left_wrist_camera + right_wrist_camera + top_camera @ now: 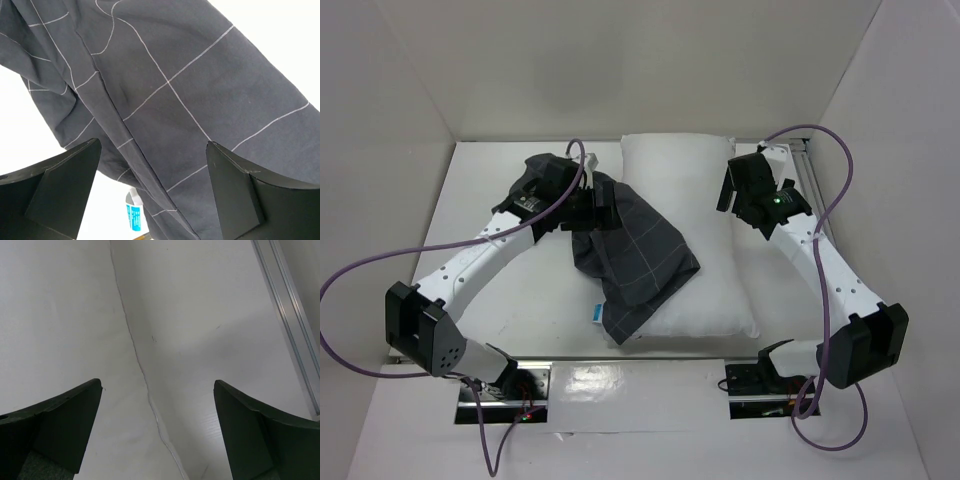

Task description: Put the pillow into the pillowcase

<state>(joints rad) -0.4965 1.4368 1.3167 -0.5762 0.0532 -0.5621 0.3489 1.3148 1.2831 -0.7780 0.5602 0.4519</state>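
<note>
The left gripper (pixel 154 145) hangs spread and empty over the pillowcase (pixel 635 265), which lies draped across the left side of the pillow (pixel 705 280) at frame centre. The right gripper (pixel 159 384), also spread, hovers at the pillow's upper right edge. The case probably needs opening first, so the next move calls for pinching a single hem layer

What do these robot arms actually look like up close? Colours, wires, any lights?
Both the left arm and right arm are white tubes joined by chunky black joint blocks. A purple cable loops along each. A small green light glows near the right wrist. The fingers are flat, matte black wedges.
</note>
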